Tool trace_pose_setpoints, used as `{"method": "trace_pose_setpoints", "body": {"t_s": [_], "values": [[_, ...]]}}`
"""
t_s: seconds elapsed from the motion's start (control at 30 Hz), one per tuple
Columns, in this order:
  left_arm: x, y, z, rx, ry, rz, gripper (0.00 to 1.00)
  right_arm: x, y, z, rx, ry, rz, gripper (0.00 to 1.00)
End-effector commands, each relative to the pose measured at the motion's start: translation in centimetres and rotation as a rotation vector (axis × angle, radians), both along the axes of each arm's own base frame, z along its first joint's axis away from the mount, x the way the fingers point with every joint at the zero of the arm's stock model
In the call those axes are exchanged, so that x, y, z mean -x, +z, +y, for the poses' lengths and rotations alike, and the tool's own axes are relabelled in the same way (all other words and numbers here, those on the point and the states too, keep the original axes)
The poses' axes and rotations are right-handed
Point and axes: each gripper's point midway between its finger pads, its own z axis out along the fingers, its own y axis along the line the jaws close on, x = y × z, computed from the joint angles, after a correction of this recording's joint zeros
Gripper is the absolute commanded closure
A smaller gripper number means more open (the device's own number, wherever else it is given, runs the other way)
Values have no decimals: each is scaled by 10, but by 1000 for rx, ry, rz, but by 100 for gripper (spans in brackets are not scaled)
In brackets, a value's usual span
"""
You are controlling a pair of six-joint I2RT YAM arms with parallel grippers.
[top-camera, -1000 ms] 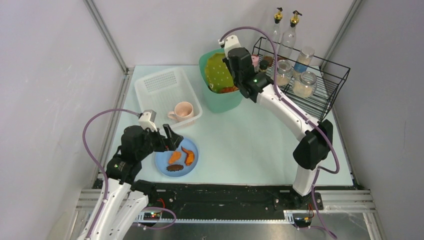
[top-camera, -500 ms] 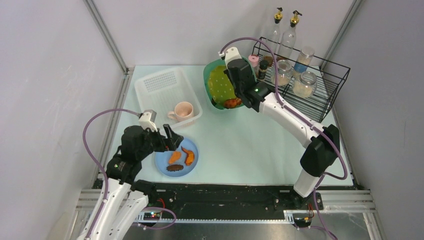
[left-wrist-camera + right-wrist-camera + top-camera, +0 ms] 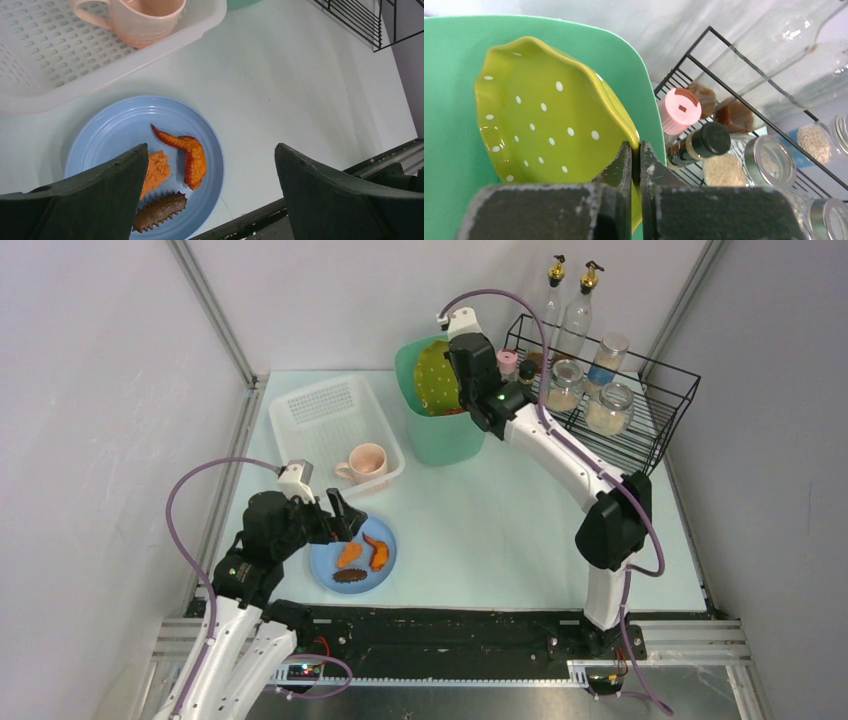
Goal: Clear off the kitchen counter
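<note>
Top camera looks down from behind; left wrist, close above, shares the blue plate (image 3: 115, 125); right wrist seemingly skims the yellow dish (image 3: 544, 125).

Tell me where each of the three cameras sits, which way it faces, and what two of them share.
Top external: high behind the arm bases, looking down over the kitchen counter; both arms show, with left gripper and right gripper.
Left wrist: above the blue plate, looking down; its open fingers frame the bottom.
Right wrist: looking past its shut fingers at the dotted plate and the green bin behind it.
Shared: top and left wrist both show the blue plate and pink cup.
</note>
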Motion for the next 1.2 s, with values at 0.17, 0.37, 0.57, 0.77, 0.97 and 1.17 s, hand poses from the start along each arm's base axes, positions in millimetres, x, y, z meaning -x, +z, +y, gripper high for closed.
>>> {"method": "trace_pose_setpoints", "body": {"t_s": [0.17, 0.37, 0.57, 0.77, 0.97, 1.17], "values": [[-4, 3, 0, -6, 0, -28, 0, -16, 96, 19, 32, -24, -374, 100], [-5, 2, -1, -5, -3, -21, 0, -11, 120, 26, 160, -29, -528, 100], [-5, 1, -2, -5, -6, -15, 0, 0, 140, 30, 294, -56, -660, 100], [-5, 1, -2, -6, -7, -17, 0, 7, 143, 31, 351, -73, -716, 100], [-5, 1, -2, -6, -8, -15, 0, 12, 153, 29, 337, -86, -746, 100], [-5, 1, -2, -6, -9, -14, 0, 21, 181, 16, 230, -113, -725, 100]]}}
